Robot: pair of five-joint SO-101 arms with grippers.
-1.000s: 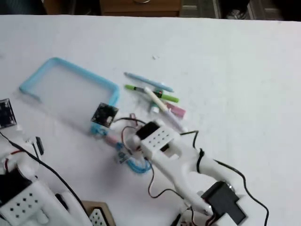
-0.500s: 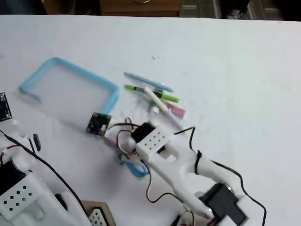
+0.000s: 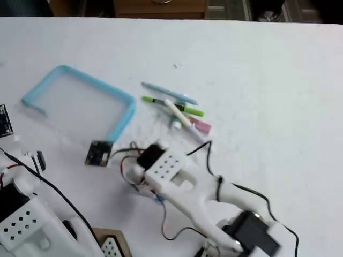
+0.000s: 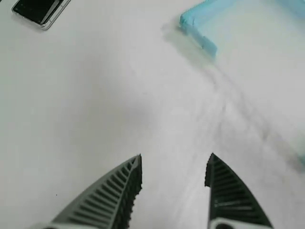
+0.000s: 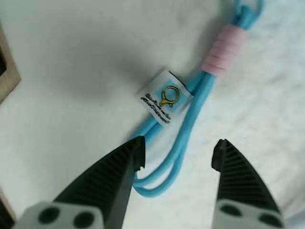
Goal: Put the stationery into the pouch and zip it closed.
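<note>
The pouch (image 3: 80,101) lies flat at the left, clear with a light blue rim; one corner of the pouch (image 4: 198,28) lies ahead of my left gripper. The stationery (image 3: 179,110), several pens and markers, is heaped to its right. My right arm (image 3: 177,174) stretches across the front middle. My right gripper (image 5: 178,145) is open, its jaws on either side of the pouch's blue cord loop (image 5: 178,152), which carries a white tag (image 5: 164,98) and a pink bead (image 5: 224,55). My left gripper (image 4: 174,160) is open over bare table, near the front left.
My left arm (image 3: 24,225) fills the front left corner, with a brown block (image 3: 110,241) beside it. A small flat black object (image 4: 40,9) lies on the table beyond the left gripper. Furniture stands past the table's far edge.
My right arm has swung left and toward the front, and now covers most of the blue cord loop in the high view. The left arm shifted slightly at first, then held still.
</note>
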